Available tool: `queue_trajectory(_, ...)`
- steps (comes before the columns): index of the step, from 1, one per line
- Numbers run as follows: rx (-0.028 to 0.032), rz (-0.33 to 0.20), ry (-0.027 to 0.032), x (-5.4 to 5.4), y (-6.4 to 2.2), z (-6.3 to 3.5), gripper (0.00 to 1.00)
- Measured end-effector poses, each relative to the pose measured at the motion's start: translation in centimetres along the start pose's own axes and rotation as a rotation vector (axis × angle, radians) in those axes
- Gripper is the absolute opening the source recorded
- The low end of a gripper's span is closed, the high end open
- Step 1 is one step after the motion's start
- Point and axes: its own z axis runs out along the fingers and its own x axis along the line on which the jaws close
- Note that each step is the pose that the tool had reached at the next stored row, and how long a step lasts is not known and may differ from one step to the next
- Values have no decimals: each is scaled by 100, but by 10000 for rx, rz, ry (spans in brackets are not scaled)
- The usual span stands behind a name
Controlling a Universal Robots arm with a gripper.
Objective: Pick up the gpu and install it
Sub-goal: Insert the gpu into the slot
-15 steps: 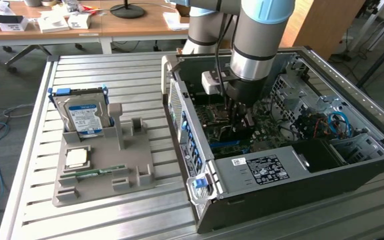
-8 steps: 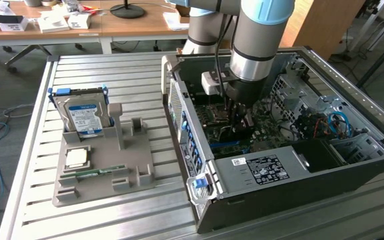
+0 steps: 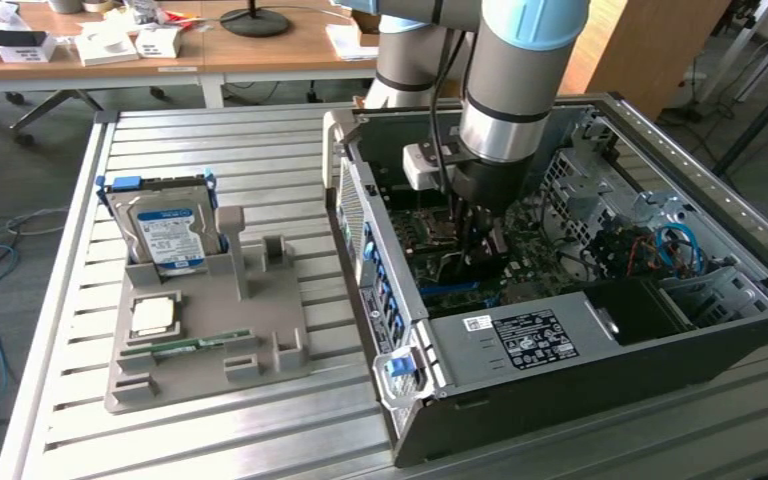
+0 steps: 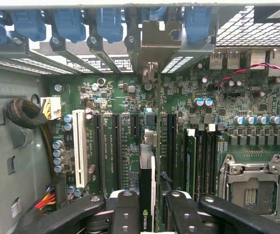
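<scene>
The hand [image 4: 147, 207] pinches the gpu [image 4: 146, 180] edge-on, low over the motherboard [image 4: 256, 102]. Best to keep it upright, parallel to the slots [image 4: 116, 146] flanking the hand, and press evenly.

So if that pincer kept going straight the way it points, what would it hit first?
Most likely the motherboard, around its long black expansion slots: the pincer grips the gpu edge-on over them. The remaining gap is unclear.
</scene>
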Motion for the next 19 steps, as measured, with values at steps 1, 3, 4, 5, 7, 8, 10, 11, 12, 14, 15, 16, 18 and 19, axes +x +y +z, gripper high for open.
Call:
queue_trajectory(1,0,0,1,0,0,0,26)
queue_trajectory(3,0,0,1,0,0,0,26)
queue_trajectory(4,0,0,0,0,0,4,26)
queue_trajectory(5,1,0,-2,0,0,8,26)
queue_trajectory(7,-1,0,2,0,1,8,26)
queue_trajectory(8,-1,0,3,0,1,8,26)
queue_trajectory(10,1,0,-2,0,1,16,26)
queue_trajectory(11,0,0,-2,0,1,19,26)
queue_trajectory(12,0,0,-1,0,1,19,26)
queue_trajectory(14,0,0,1,0,1,19,26)
queue_trajectory(15,0,-1,1,0,1,19,26)
queue_trajectory(16,0,0,0,0,1,19,26)
queue_trajectory(18,0,0,1,0,1,19,26)
queue_trajectory(19,0,0,0,0,1,19,26)
